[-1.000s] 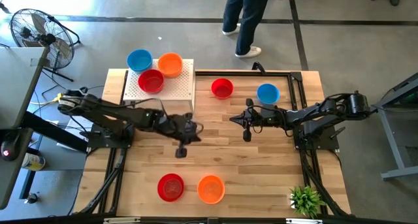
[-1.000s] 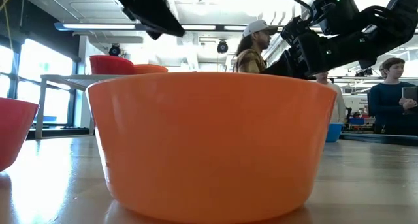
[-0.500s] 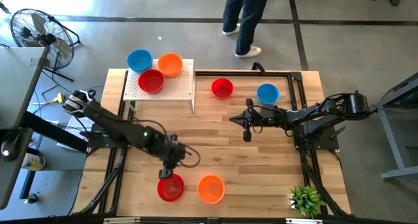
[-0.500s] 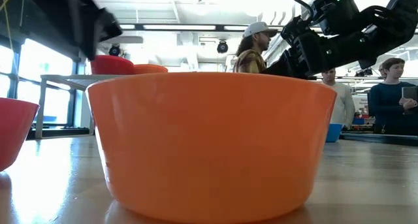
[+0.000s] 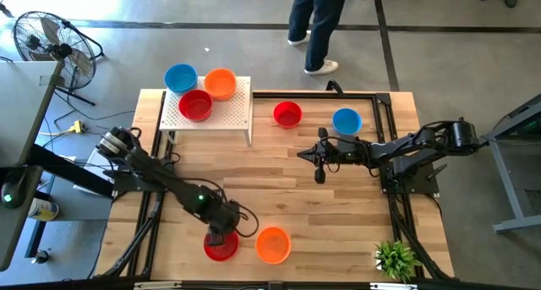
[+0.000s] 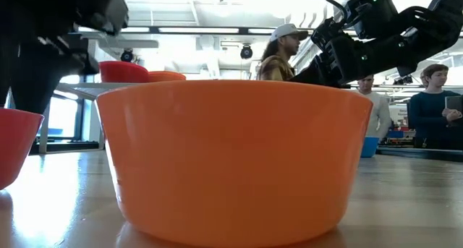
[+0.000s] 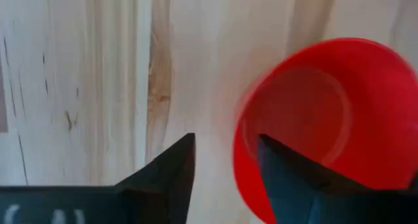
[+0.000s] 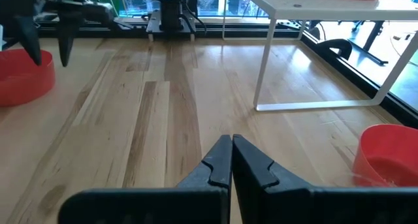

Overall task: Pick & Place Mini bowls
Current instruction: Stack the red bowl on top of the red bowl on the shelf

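The left gripper [image 5: 222, 237] has swung from mid-table down onto the near glossy red plastic mini bowl [image 5: 221, 243], fingers apart straddling its rim. A grasp looks imminent. The right gripper [image 8: 230, 160], fingers together, stays hovering at centre-right.

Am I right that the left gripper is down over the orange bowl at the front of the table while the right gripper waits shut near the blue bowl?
Not quite: the left gripper is over the red bowl, not the orange bowl beside it. The high view shows this, and the left wrist view shows its open fingers straddling the red rim. The rest holds: the right gripper waits shut near the blue bowl.
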Tool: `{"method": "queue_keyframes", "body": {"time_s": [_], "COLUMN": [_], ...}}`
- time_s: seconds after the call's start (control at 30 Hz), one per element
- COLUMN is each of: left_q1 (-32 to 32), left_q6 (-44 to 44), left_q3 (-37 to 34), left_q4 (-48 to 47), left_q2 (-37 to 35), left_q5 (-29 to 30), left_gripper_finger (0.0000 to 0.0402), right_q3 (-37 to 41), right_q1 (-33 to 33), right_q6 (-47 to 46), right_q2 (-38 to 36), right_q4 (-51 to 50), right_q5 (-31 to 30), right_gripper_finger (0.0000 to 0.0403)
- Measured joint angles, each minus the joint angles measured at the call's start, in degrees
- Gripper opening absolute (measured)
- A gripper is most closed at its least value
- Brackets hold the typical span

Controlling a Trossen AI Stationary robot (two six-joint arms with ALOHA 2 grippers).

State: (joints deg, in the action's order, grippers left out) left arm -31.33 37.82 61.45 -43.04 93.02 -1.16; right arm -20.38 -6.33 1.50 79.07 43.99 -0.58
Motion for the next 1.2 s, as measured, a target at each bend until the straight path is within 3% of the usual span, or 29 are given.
{"method": "queue_keyframes", "body": {"time_s": [0.33,0.43,0.67,0.83,1.0,1.2], "left_q1": [-0.7,-0.5,2.3,5.7,10.6,17.0], "left_q6": [1.2,2.5,5.7,10.2,13.5,16.5], "left_q3": [-1.0,-1.2,-1.8,-8.2,-17.0,-23.5], "left_q4": [4.7,2.1,-9.4,-8.9,-6.0,-6.1], "left_q2": [2.9,2.5,-6.2,-17.9,-28.4,-34.8], "left_q5": [-1.2,-0.1,11.8,17.6,18.9,19.6], "left_gripper_finger": [0.0041,0.0008,0.0004,0.0003,0.0002,0.0001], "right_q3": [0.0,0.0,0.0,0.0,0.0,0.0], "right_q1": [0.0,0.0,0.0,0.0,0.0,0.0], "right_q6": [0.0,0.0,0.0,-0.1,-0.1,-0.1], "right_q2": [0.0,0.0,0.0,0.0,0.0,0.0], "right_q4": [0.0,0.0,0.0,0.0,0.0,0.0], "right_q5": [0.4,0.4,0.4,0.4,0.4,0.3], "right_gripper_finger": [0.0,0.0,0.0,0.0,0.0,0.0]}}
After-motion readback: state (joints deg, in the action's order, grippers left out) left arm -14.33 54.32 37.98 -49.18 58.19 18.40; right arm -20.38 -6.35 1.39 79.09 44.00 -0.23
